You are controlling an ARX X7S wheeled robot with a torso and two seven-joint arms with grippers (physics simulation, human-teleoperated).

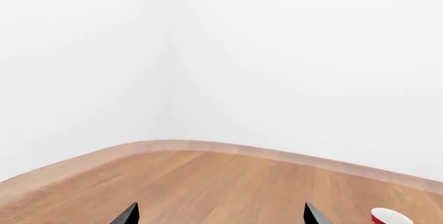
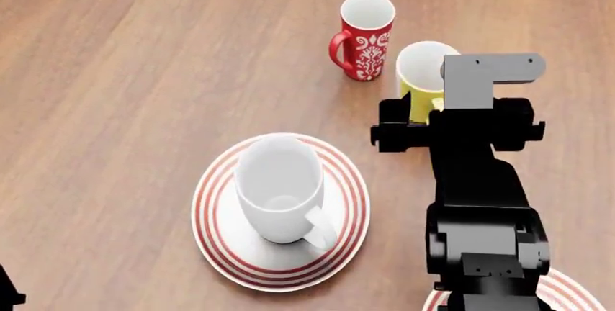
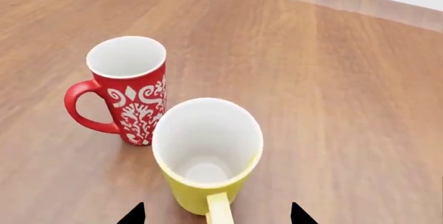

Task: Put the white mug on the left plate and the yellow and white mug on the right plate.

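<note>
Bare white walls back a wooden tabletop, and going across it from the left, the left claw is parked off at the near left corner, its two tips spread and holding nothing, so it plays no part in the risk. Next comes the white mug, upright on the left plate toward the near edge; that half looks done and is only endangered if an arm sweeps past it. Farther along, the red mug stands just beside the yellow and white mug, nearly touching. The right claw has its tips apart either side of the yellow handle, not yet clamped. My worry is a pinch on the handle alone, letting the mug swing or slip, or a finger nudging the red mug over. Only a sliver of the right plate shows at the near right corner, under the arm, so a blind set-down could land off-centre.
</note>
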